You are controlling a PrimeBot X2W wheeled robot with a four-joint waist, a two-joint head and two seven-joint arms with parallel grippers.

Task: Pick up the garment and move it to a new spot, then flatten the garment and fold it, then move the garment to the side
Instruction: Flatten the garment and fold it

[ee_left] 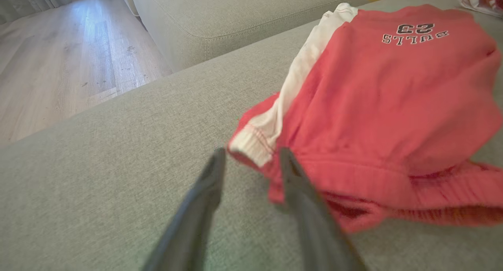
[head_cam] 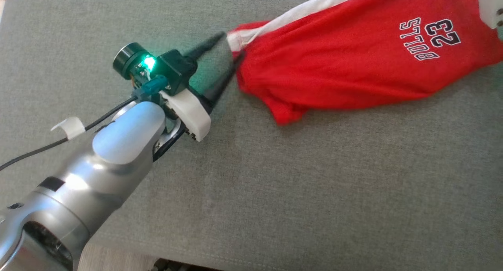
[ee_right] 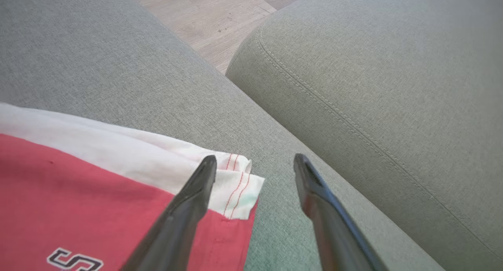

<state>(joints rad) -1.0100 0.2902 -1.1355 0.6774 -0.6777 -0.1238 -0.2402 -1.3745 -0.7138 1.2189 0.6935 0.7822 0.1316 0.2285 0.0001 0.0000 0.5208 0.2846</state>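
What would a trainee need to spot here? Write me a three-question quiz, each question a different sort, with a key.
1. True or false: the left gripper is shut on the garment.
2. The garment lies on: A) wooden floor B) sofa cushion C) table.
3. Fill in: the number printed on the garment is __.
Key: 1 false; 2 B; 3 23.

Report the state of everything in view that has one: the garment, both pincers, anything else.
Garment: lying creased on the sofa cushion, gripped by neither pincer.
Left pincer: open, tips either side of the garment's white-edged corner.
Right pincer: open, one finger over the white hem, the other over bare cushion.
Left wrist light: lit green.
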